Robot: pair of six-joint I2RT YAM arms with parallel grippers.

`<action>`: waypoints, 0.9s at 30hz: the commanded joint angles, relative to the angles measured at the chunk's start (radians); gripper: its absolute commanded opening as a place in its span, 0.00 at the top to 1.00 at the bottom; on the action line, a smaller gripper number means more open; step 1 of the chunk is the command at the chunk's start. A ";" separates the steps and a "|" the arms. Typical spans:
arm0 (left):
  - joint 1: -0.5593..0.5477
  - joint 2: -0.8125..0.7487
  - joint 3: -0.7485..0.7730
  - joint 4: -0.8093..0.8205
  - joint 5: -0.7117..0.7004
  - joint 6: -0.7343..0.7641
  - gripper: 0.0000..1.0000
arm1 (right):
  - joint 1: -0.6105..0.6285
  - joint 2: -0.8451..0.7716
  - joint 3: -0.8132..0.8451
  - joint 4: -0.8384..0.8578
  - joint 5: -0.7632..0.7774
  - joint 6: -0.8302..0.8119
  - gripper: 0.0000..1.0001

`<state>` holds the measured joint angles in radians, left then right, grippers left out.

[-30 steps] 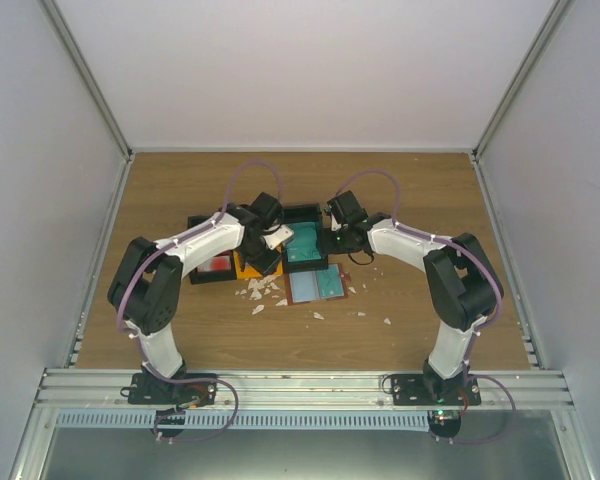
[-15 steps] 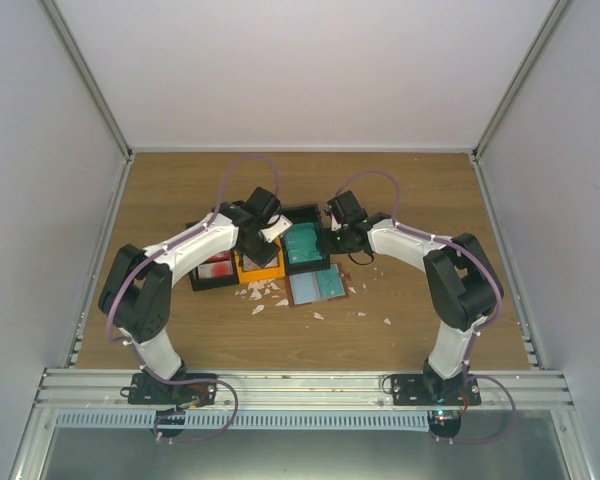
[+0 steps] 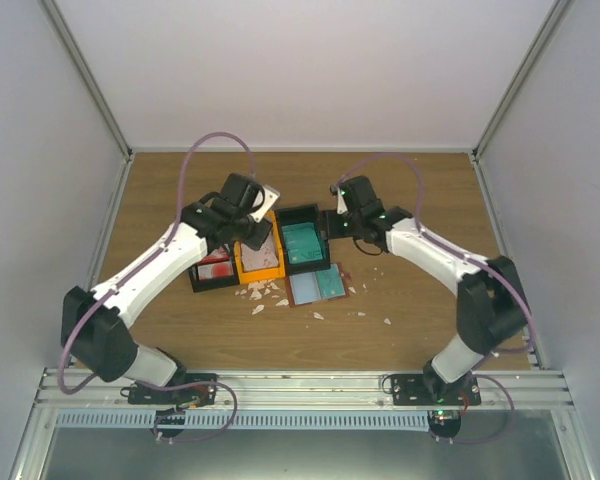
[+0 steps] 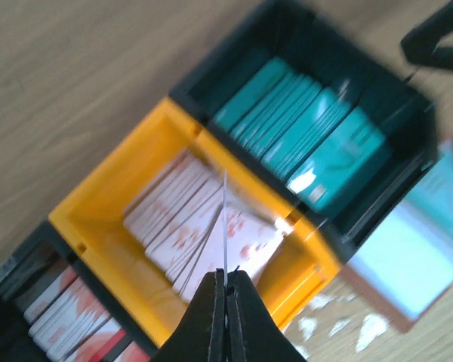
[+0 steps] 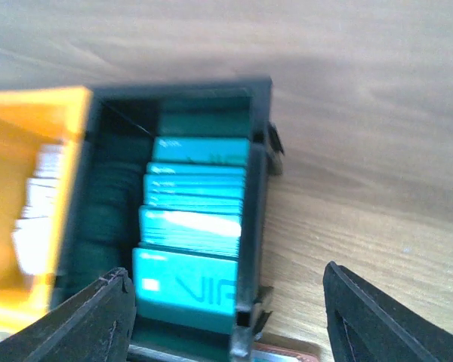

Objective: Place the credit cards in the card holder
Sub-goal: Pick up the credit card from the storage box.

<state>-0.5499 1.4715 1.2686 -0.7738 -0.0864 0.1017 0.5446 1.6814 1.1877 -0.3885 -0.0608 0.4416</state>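
My left gripper (image 4: 226, 276) is shut on a thin pale credit card (image 4: 225, 219) seen edge-on, held above the orange bin (image 4: 98, 197) of pale cards (image 4: 183, 226). In the top view the left gripper (image 3: 252, 228) hovers over that bin (image 3: 261, 262). Teal credit cards (image 5: 192, 219) stand in the black bin (image 5: 254, 188), and the right gripper (image 5: 228, 309) is open above its near end, one finger on each side. Seen from the top, the right gripper (image 3: 332, 222) sits at the bin's right rim. The card holder (image 3: 317, 285) lies open in front of the bins.
A second black bin (image 3: 212, 268) with red cards joins the orange bin on the left. Small white scraps (image 3: 260, 293) litter the wood in front of the bins. The card holder's pale pocket (image 4: 404, 260) shows at the lower right of the left wrist view.
The left gripper closed on a pale card in the orange bin and rose with it while its arm stretched out. The right gripper rose and opened slightly wider.
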 commanded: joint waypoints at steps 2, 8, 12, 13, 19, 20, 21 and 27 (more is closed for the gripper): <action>0.036 -0.120 0.034 0.218 0.245 -0.260 1.00 | -0.025 -0.215 -0.037 0.123 -0.086 -0.041 0.31; 0.130 -0.176 0.020 0.387 0.607 -0.602 1.00 | -0.125 -0.372 -0.122 0.289 -0.531 0.049 0.27; 0.159 -0.200 -0.026 0.513 0.777 -0.765 1.00 | -0.130 -0.419 -0.191 0.457 -0.747 0.216 0.27; 0.166 -0.203 -0.035 0.534 0.811 -0.802 1.00 | -0.128 -0.424 -0.203 0.489 -0.776 0.258 0.28; 0.201 -0.210 -0.142 0.763 1.010 -1.100 1.00 | -0.129 -0.473 -0.245 0.568 -0.823 0.391 0.31; 0.203 -0.203 -0.151 0.787 1.032 -1.133 1.00 | -0.128 -0.474 -0.253 0.590 -0.839 0.414 0.32; 0.202 -0.197 -0.158 0.818 1.051 -1.160 1.00 | -0.127 -0.474 -0.258 0.608 -0.855 0.433 0.33; 0.202 -0.177 -0.179 0.886 1.090 -1.233 1.00 | -0.121 -0.438 -0.260 0.593 -0.877 0.468 0.43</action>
<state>-0.3527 1.2877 1.1046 -0.0349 0.9211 -1.0237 0.4187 1.2266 0.9363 0.1692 -0.8856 0.8486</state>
